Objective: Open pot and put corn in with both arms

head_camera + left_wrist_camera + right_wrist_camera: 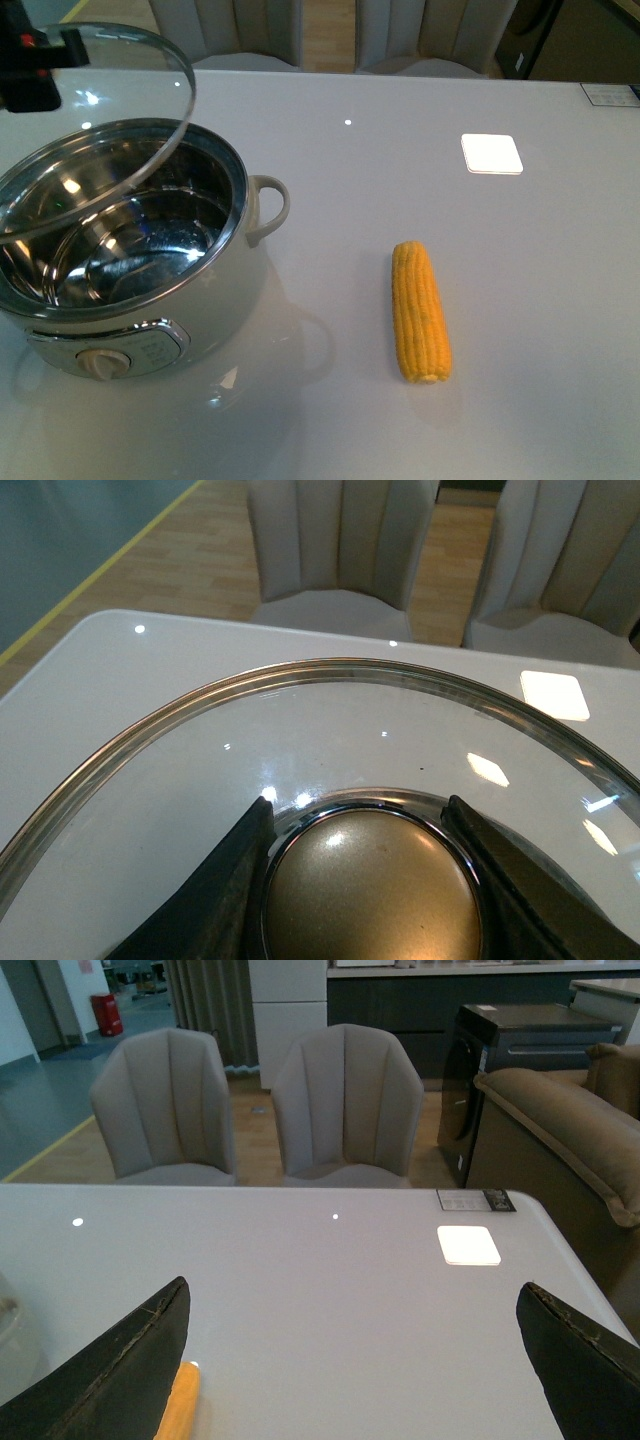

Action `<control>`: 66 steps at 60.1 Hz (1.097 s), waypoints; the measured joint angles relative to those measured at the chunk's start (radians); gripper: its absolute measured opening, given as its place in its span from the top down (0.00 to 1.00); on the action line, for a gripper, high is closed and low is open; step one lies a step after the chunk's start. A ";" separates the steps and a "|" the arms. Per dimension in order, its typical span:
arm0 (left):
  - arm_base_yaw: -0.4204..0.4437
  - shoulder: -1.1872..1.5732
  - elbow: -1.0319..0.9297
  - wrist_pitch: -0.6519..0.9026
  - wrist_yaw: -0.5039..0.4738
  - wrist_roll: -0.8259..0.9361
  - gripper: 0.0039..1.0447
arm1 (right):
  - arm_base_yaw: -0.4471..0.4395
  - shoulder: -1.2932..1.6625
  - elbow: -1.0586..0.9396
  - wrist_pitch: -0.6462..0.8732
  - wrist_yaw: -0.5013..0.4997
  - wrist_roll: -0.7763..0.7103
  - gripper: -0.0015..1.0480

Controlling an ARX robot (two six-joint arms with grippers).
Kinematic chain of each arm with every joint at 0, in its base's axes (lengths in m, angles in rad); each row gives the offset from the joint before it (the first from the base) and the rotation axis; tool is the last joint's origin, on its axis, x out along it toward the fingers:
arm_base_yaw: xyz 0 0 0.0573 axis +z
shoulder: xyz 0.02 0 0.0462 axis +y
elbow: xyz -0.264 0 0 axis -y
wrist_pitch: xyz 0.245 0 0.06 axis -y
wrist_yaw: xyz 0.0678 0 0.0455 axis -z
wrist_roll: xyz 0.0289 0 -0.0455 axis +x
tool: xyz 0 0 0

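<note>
The cream pot point(225, 300) stands open at the left of the table, its steel inside bare. My left gripper point(365, 880) is shut on the knob point(375, 895) of the glass lid point(150, 150), holding it tilted above the pot's far left side. The lid's rim shows in the left wrist view point(300, 672). The corn point(420, 310) lies on the table to the right of the pot, lengthwise away from me. Its tip shows in the right wrist view point(180, 1405) beside one finger point(120, 1370). My right gripper point(355, 1360) is open and empty above the table.
The white table point(400, 200) carries bright light reflections, one square point(491, 153). Two grey chairs point(340, 1100) stand behind the far edge. A sofa point(560, 1130) and a dark cabinet are at the far right. A label point(610, 95) lies at the table's far right corner.
</note>
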 joint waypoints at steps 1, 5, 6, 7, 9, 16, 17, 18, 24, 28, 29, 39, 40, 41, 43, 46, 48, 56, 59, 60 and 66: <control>0.013 -0.003 0.000 0.003 0.003 0.003 0.58 | 0.000 0.000 0.000 0.000 0.000 0.000 0.08; 0.058 -0.004 0.000 0.012 0.016 0.013 0.58 | 0.000 0.000 0.000 0.000 0.000 0.000 0.08; 0.074 -0.004 0.000 0.013 0.021 0.018 0.58 | 0.000 0.000 0.000 0.000 0.000 0.000 0.08; 0.082 -0.004 0.000 0.013 0.024 0.019 0.58 | 0.000 0.000 0.000 0.000 0.000 0.000 0.08; 0.108 -0.004 0.000 0.015 0.030 0.028 0.58 | 0.000 0.000 0.000 0.000 0.000 0.000 0.08; 0.227 0.011 0.000 0.049 0.051 0.061 0.58 | 0.000 0.000 0.000 0.000 0.000 0.000 0.08; 0.237 0.014 0.000 0.052 0.051 0.063 0.58 | 0.000 0.000 0.000 0.000 0.000 0.000 0.08; 0.255 0.021 0.001 0.058 0.051 0.068 0.58 | 0.000 0.000 0.000 0.000 0.000 0.000 0.08; 0.337 0.062 0.013 0.074 0.058 0.080 0.58 | 0.000 0.000 0.000 0.000 0.000 0.000 0.08; 0.403 0.106 0.028 0.089 0.059 0.082 0.58 | 0.000 0.000 0.000 0.000 0.000 0.000 0.08; 0.417 0.118 0.032 0.095 0.059 0.083 0.58 | 0.000 0.000 0.000 0.000 0.000 0.000 0.08; 0.509 0.233 0.068 0.151 0.040 0.080 0.58 | 0.000 0.000 0.000 0.000 0.000 0.000 0.08; 0.515 0.246 0.072 0.154 0.037 0.077 0.58 | 0.000 0.000 0.000 0.000 0.000 0.000 0.08; 0.522 0.259 0.077 0.157 0.033 0.075 0.58 | 0.000 0.000 0.000 0.000 0.000 0.000 0.08; 0.531 0.279 0.085 0.161 0.027 0.068 0.58 | 0.000 0.000 0.000 0.000 0.000 0.000 0.08; 0.541 0.306 0.095 0.171 0.020 0.062 0.58 | 0.000 0.000 0.000 0.000 0.000 0.000 0.08; 0.550 0.333 0.106 0.180 0.013 0.057 0.58 | 0.000 0.000 0.000 0.000 0.000 0.000 0.08; 0.570 0.435 0.149 0.220 -0.019 0.051 0.58 | 0.000 0.000 0.000 0.000 0.000 0.000 0.08; 0.576 0.462 0.161 0.225 -0.031 0.048 0.58 | 0.000 0.000 0.000 0.000 0.000 0.000 0.08; 0.578 0.476 0.166 0.228 -0.036 0.048 0.58 | 0.000 0.000 0.000 0.000 0.000 0.000 0.08; 0.585 0.535 0.188 0.245 -0.046 0.048 0.58 | 0.000 0.000 0.000 0.000 0.000 0.000 0.08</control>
